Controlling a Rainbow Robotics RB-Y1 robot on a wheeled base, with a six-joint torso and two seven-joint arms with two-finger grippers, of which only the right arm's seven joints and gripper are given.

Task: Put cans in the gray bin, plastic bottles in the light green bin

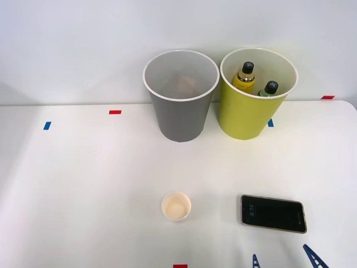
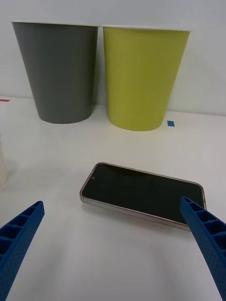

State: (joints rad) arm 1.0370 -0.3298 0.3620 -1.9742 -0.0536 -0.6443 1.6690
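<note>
The gray bin (image 1: 178, 120) (image 2: 59, 75) and the light green bin (image 1: 240, 120) (image 2: 141, 80) stand side by side at the table's far edge. Inside the light green bin lean two plastic bottles with black caps, one yellow (image 1: 244, 78) and one green (image 1: 269, 89). A dim reddish shape (image 1: 187, 84) lies deep in the gray bin; I cannot tell whether it is the can. My right gripper (image 1: 284, 260) (image 2: 112, 203) is open and holds nothing. It is raised above the table's near edge, its blue fingertips (image 2: 23, 225) just short of a phone.
A dark phone (image 1: 273, 213) (image 2: 143, 190) lies flat just ahead of the gripper. A small cream paper cup (image 1: 176, 206) stands upright to the phone's left. Red tape (image 1: 115, 111) and blue tape (image 1: 47, 125) marks dot the white table.
</note>
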